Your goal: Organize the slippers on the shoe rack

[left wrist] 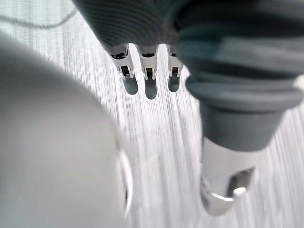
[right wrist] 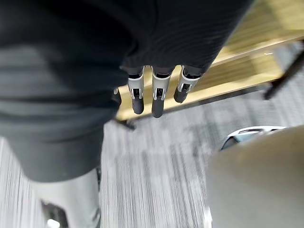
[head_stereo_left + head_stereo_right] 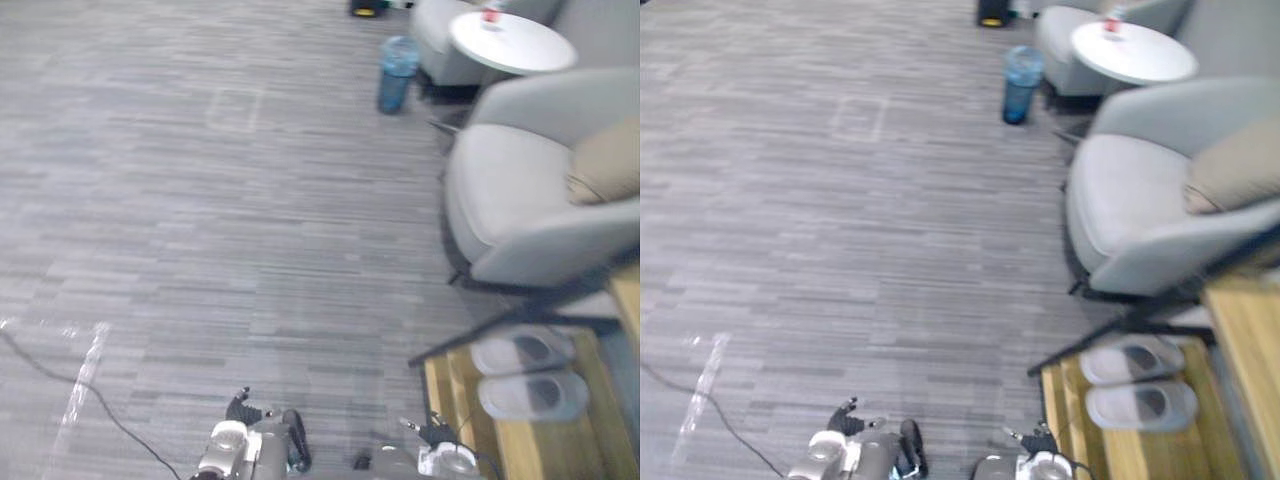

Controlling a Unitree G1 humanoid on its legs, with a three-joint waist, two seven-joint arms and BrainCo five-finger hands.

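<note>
Left eye view: slippers (image 3: 522, 352) on shoe rack (image 3: 498, 440) beside armchair (image 3: 500, 190); left hand (image 1: 150, 78), right hand (image 2: 159, 95) fingers straight, empty.

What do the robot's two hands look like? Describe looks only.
Left hand: a dark ribbed cover over the back and wrist, then a row of silver fingers with rounded dark tips. Right hand matches: dark ribbed cover, silver dark-tipped fingers.

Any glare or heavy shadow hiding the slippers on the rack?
Left eye view: no glare; the slippers lie evenly lit on the shoe rack, dark shadow sits under the armchair. Right wrist view: the rack's wood reads bright past the right hand.
</note>
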